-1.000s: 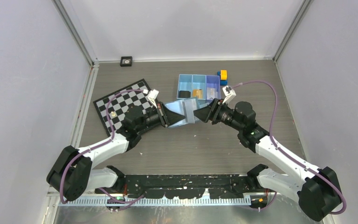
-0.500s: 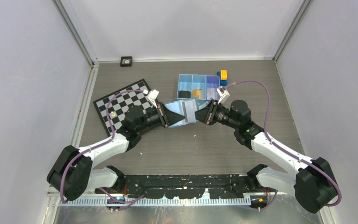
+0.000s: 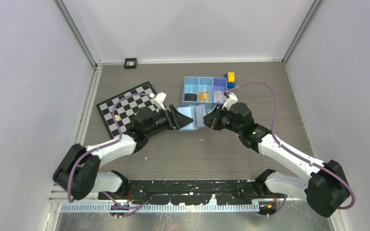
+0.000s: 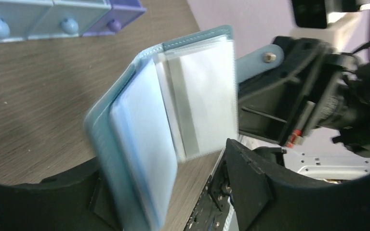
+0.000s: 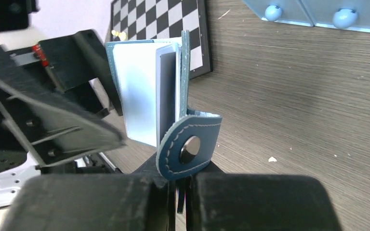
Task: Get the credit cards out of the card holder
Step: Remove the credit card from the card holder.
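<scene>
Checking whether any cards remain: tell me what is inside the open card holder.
The card holder stands open on clear plastic sleeves with pale whitish faces. Whether those are cards or blank inserts cannot be told; pockets behind the front pages are covered.

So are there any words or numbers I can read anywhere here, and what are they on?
No text here can be read.
Card holder: no words, just a plain snap.
Chessboard: only squares, no letters or numbers.
Tray: no label shows.
Black square thing at the far edge: too small to read.
</scene>
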`<state>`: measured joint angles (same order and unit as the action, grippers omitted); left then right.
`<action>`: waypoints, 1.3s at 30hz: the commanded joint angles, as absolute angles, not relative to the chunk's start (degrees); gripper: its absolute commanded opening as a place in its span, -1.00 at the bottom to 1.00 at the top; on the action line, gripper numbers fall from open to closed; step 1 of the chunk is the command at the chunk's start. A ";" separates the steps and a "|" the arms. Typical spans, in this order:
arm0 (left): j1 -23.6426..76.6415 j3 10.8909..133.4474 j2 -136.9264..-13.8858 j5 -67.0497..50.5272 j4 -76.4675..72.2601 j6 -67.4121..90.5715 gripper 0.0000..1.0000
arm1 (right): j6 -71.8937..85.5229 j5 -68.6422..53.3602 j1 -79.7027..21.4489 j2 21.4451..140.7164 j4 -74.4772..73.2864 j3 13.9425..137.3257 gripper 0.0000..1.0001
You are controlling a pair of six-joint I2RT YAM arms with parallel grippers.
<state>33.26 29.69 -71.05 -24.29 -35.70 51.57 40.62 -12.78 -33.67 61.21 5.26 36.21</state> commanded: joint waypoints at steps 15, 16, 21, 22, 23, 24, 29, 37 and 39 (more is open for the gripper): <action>33.36 32.00 -78.34 -29.68 -42.93 54.45 0.64 | 28.28 32.71 -57.21 80.45 -15.45 55.90 -0.99; 33.33 32.01 -78.50 -29.64 -42.91 54.50 0.64 | 28.22 32.77 -57.36 80.76 -15.49 56.02 -0.99; 33.39 32.15 -78.37 -28.52 -41.32 53.96 0.51 | 27.81 31.39 -57.74 79.61 -13.72 55.11 -0.99; 33.39 32.24 -78.28 -28.28 -40.86 53.70 0.41 | 27.78 31.37 -57.74 79.13 -13.49 54.83 -0.99; 33.39 32.38 -78.16 -28.07 -40.37 53.50 0.26 | 27.75 31.40 -57.73 78.59 -13.27 54.53 -0.99; 33.35 32.36 -78.07 -27.73 -39.98 53.32 0.13 | 27.88 31.46 -57.74 77.92 -12.94 54.19 -0.99; 32.26 31.87 -77.06 -26.48 -38.25 53.45 -0.21 | 28.47 31.84 -57.43 72.95 -10.59 51.16 -0.99; 30.32 30.49 -75.45 -27.43 -38.94 54.68 0.41 | 30.11 23.58 -52.66 65.37 -6.70 46.19 -0.99; 30.32 30.12 -76.06 -29.30 -42.77 55.59 0.58 | 29.84 23.17 -52.58 65.39 -6.93 46.44 -0.99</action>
